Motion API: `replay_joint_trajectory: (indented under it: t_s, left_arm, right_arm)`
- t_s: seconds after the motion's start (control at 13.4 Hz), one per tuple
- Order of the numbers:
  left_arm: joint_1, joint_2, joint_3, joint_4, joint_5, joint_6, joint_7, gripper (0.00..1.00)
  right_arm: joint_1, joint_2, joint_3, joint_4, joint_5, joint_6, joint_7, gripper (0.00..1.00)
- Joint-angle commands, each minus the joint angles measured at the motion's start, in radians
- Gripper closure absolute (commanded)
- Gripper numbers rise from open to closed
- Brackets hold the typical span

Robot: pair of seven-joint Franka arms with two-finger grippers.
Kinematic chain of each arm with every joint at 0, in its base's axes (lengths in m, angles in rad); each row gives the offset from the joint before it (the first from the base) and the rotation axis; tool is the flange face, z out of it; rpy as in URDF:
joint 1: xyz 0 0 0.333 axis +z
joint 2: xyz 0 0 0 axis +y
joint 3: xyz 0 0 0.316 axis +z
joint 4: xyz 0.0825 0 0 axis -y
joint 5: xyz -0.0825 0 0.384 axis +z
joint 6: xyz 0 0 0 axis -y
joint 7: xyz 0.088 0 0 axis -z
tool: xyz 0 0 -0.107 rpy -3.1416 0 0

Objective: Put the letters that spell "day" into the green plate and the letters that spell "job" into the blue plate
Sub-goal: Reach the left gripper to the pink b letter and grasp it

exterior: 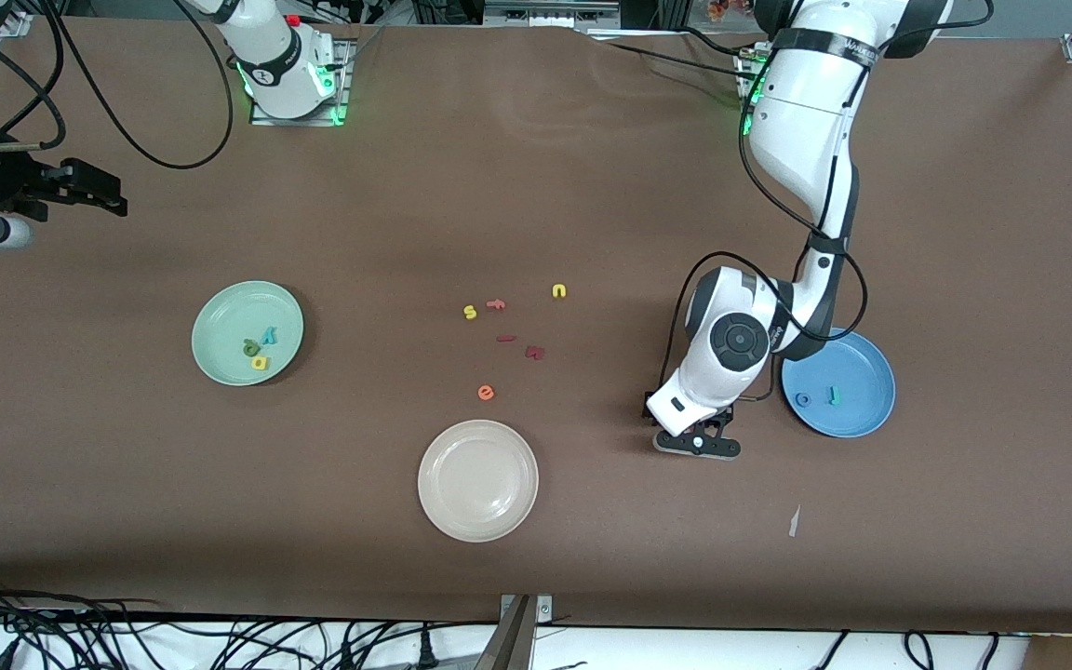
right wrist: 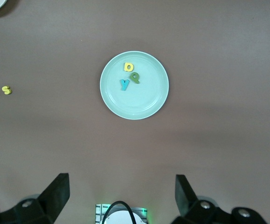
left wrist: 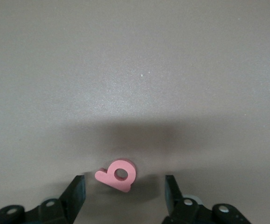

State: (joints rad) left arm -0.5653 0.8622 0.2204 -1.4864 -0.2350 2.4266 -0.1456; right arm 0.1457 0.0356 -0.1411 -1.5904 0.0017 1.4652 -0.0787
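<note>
Even overhead light, soft shadows; left wrist view perhaps slightly blurred.

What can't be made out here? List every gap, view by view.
- Front view: the pink foam letter b is hidden under the left arm's wrist; only the left wrist view shows it lying on the table between the left gripper fingers.
- Front view: the small dark red foam letters are too tiny to read.
- Front view: the round mid-blue plate is partly covered by the left arm.
</note>
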Motion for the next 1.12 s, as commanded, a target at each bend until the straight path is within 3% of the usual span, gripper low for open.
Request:
replay_joint_trajectory:
  t_s: [0.0, 0.52, 1.04]
  left_arm:
    - [-0.011, 0.023, 0.017, 0.028, -0.017, -0.001, 0.012, 0.3]
    - [-0.005, 0.028, 0.024, 0.031, -0.017, 0.011, 0.018, 0.3]
    - [-0.005, 0.04, 0.025, 0.031, -0.015, 0.037, 0.018, 0.44]
  right_arm:
    - [-0.005, 0.003, 0.0, 0.015, 0.004, -0.005, 0.01, 0.0]
    - [-0.011, 0.013, -0.002, 0.015, 0.01, 0.009, 0.034, 0.0]
    - [-0.006, 0.013, -0.002, 0.015, 0.007, 0.017, 0.08, 0.0]
